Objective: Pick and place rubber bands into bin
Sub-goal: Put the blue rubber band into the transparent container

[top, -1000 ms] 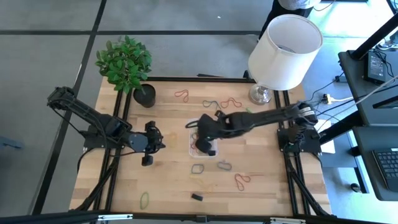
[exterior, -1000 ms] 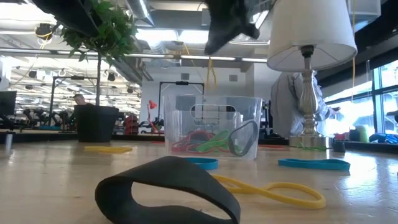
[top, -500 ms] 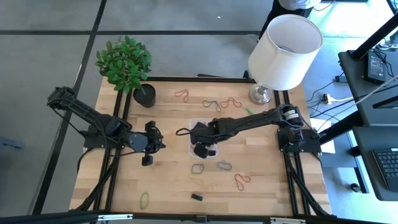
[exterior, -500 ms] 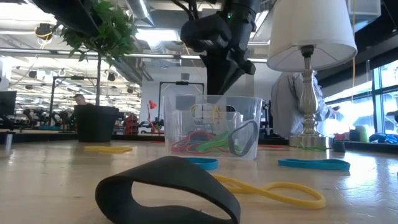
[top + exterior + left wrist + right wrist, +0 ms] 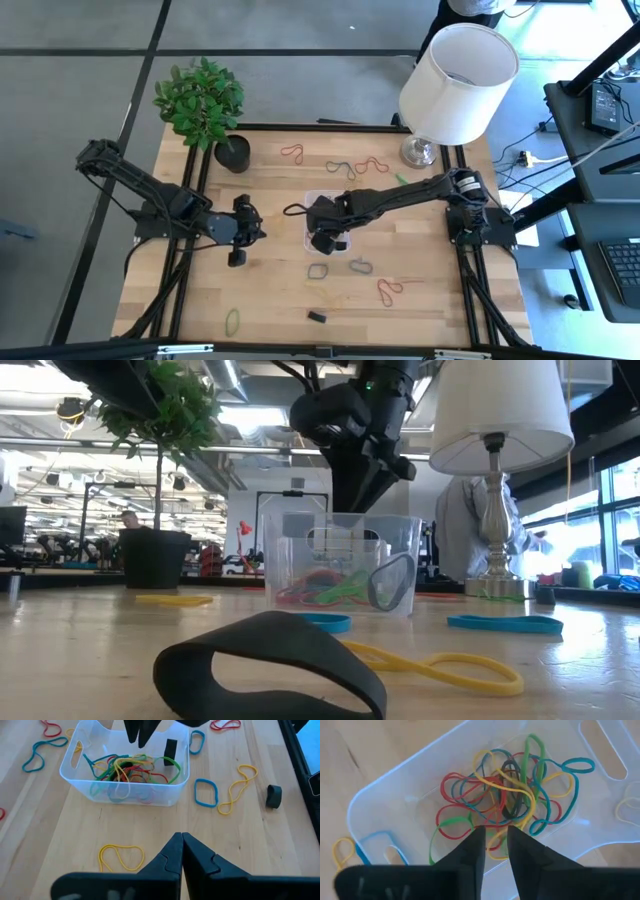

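Note:
The clear bin stands mid-table and holds a tangle of red, green, yellow, blue and dark rubber bands. My right gripper hangs over the bin, pointing steeply down, its fingers a little apart with nothing between them; its tips stand at the rim. More rubber bands lie flat on the table: a blue one, a grey one, a red one and a green one. My left gripper waits shut above the table, left of the bin.
A black plant pot stands at the far left and a lamp at the far right. Close to the low camera lie a wide black band and a yellow band. More bands lie beyond the bin.
My right gripper has come down to the bin's rim, tipping more steeply downward, and has opened. The yellow band that hung below it has dropped among the bands in the bin.

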